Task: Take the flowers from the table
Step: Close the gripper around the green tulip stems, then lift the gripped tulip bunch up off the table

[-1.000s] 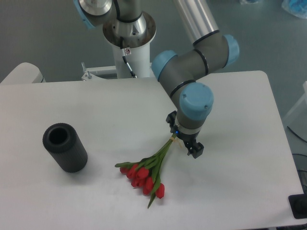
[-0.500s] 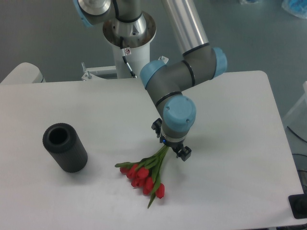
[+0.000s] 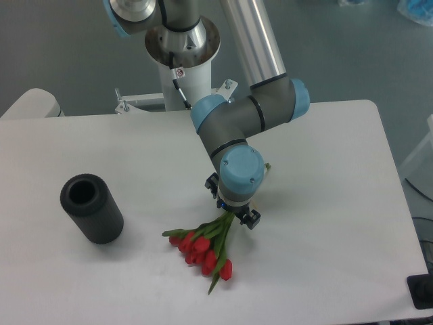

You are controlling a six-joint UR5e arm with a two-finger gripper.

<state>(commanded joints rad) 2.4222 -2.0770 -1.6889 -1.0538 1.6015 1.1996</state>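
Gripper [image 3: 233, 211] low over stems of flowers [image 3: 203, 249], wrist pointing down, blue cap toward camera. Jaw state: wide open, fingertips show either side of wrist body. Flowers lie flat on table [image 3: 338, 203], front-centre; red heads fan toward near edge, green stems run up-right under gripper, one leaf tip pokes out right of wrist. Whether fingers touch stems: unclear. Black cylinder [image 3: 91, 208] on table, well left of flowers, open end up, apart from arm. Arm base post [image 3: 183, 61] beyond far table edge.
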